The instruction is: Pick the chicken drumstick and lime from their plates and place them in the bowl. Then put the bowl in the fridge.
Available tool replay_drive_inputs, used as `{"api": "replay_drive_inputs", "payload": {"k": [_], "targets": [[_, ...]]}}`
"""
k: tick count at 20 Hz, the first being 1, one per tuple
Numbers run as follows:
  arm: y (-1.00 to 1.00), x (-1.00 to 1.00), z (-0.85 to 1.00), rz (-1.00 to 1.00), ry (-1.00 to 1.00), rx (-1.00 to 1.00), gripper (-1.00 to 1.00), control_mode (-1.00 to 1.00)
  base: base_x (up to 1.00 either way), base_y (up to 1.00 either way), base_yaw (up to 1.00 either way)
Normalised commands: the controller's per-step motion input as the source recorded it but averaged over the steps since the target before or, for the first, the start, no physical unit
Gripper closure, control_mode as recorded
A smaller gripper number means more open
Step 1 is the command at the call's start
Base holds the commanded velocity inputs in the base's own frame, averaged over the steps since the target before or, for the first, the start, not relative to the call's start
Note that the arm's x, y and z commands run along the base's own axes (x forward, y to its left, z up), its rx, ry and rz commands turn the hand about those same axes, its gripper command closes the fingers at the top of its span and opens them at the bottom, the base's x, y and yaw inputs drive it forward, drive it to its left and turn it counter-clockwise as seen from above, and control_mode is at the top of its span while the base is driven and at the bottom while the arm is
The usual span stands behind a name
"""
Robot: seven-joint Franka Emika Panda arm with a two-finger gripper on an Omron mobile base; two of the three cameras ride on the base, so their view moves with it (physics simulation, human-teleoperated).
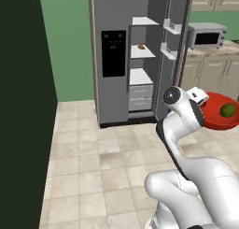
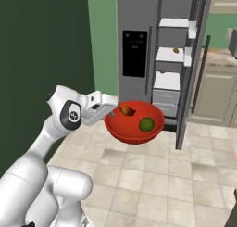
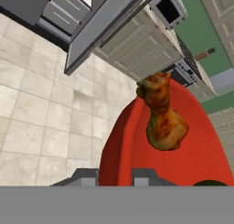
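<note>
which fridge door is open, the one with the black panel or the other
The other one: the fridge's plain right door is swung out, showing white shelves; the door with the black dispenser panel is closed.

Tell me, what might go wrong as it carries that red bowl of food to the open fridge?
The gripper pinches only the bowl's rim, so the bowl could tilt and roll out the lime or the chicken drumstick. The bowl looks wide next to the fridge's shelves and open door, and might bump them.
</note>
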Motion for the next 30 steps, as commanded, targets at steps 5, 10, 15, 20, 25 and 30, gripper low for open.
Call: {"api": "replay_drive_inputs", "payload": {"k": [5,10,15,20,25,30], "targets": [[0.00,0.00,0.00,0.00,0.00,0.00,1.00,1.00,0.94,0.00,0.08],[0.00,0.00,0.00,0.00,0.00,0.00,1.00,1.00,0.94,-0.02,0.06],[0.00,0.00,0.00,0.00,0.00,0.00,1.00,1.00,0.94,-0.13,0.03],[0.00,0.00,0.00,0.00,0.00,0.00,1.00,1.00,0.90,-0.18,0.00],[0.00,0.00,0.00,0.00,0.00,0.00,1.00,1.00,0.85,-0.19,0.00],[0.00,0.00,0.00,0.00,0.00,0.00,1.00,1.00,0.78,-0.24,-0.03]]}}
